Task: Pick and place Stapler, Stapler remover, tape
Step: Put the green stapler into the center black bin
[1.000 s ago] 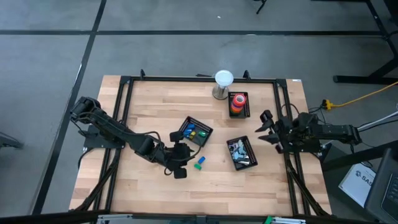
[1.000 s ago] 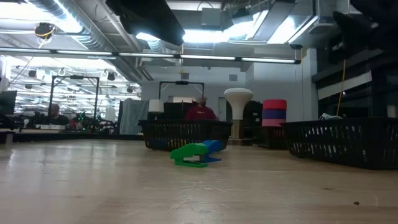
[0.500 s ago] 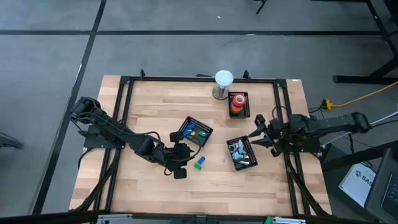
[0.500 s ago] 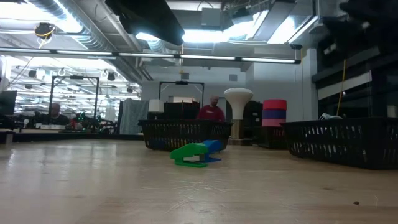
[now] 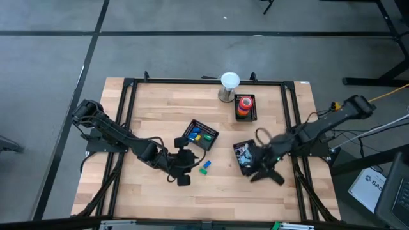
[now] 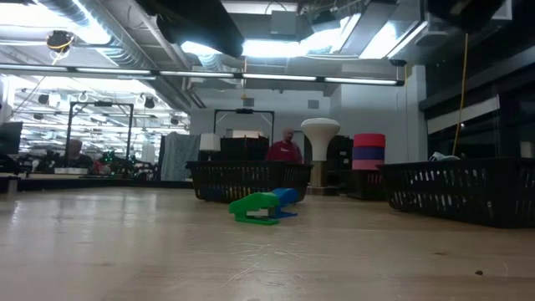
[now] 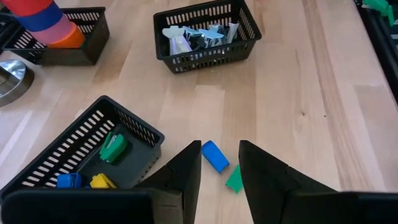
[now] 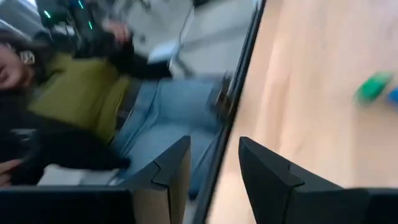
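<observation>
Three black baskets: one (image 5: 199, 135) just ahead of the left claw (image 5: 181, 167), one (image 5: 248, 157) beside the right claw (image 5: 259, 167), one (image 5: 246, 107) farther off.
Two loose blocks by the left claw: one green (image 5: 205, 167), one blue (image 7: 215, 155).
One stack of tape rolls (image 5: 243, 104).
One white-topped stand (image 5: 229, 86).

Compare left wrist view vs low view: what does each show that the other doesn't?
Left wrist only: inside of the near basket holding green, yellow and blue items, the contents of the far basket, and the left gripper, open and empty, just short of the loose pieces.

Low only: the room behind the table, a person in red back there, and a white mushroom-shaped stand seen whole.

Both: the blue piece and green piece lying together on the bare table, the black baskets, and the stacked tape rolls.
</observation>
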Controlling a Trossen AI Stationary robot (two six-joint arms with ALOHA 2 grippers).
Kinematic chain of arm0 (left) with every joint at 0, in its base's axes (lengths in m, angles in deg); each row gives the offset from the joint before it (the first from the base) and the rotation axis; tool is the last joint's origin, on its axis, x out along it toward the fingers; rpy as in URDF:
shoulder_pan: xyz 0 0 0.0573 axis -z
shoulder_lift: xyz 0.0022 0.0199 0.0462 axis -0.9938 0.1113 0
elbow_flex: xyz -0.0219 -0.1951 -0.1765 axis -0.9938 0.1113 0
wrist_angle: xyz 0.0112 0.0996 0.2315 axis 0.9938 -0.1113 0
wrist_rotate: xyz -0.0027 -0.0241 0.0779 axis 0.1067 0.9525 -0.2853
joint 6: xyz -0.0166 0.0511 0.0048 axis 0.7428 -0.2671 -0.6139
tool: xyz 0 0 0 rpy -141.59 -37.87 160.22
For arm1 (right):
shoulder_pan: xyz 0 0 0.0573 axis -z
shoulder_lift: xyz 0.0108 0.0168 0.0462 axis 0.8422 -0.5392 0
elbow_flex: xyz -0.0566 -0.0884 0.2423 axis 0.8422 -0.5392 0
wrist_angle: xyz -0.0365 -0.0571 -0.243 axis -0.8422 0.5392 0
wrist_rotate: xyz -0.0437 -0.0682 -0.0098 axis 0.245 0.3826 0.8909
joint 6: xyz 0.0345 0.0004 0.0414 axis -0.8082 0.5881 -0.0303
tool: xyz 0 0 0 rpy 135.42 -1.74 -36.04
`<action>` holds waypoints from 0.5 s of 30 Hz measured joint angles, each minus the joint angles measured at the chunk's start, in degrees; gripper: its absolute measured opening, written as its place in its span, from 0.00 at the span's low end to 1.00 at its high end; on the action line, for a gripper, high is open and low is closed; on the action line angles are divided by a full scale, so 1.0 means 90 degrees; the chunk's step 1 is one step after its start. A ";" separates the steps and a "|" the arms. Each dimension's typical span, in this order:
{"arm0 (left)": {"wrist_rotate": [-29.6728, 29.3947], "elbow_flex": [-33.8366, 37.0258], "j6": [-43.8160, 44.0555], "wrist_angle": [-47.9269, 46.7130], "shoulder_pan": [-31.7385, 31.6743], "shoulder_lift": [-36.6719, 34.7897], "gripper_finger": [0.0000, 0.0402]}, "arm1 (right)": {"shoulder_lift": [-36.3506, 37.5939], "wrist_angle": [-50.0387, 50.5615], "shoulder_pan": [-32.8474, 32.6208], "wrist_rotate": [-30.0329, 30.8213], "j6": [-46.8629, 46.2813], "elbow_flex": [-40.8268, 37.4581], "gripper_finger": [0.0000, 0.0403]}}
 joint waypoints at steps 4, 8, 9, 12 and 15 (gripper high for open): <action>0.0002 0.0000 -0.0067 -0.0017 0.0020 0.0000 0.26 | -0.1046 0.0688 -0.0489 -0.0365 -0.0777 0.0847 0.35; 0.0027 0.0002 -0.0067 -0.0073 0.0032 0.0000 0.26 | -0.1860 0.0923 -0.0852 -0.1063 -0.1130 0.1338 0.35; 0.0067 0.0003 -0.0068 -0.0095 0.0032 0.0000 0.26 | -0.2033 0.0931 -0.0937 -0.1196 -0.1341 0.1395 0.35; 0.0107 0.0005 -0.0068 -0.0165 0.0040 0.0000 0.26 | -0.2450 0.0953 -0.1204 -0.1492 -0.2244 0.1450 0.35; 0.0109 0.0005 -0.0068 -0.0202 0.0037 0.0000 0.26 | -0.2787 0.1042 -0.1512 -0.1728 -0.3109 0.1451 0.35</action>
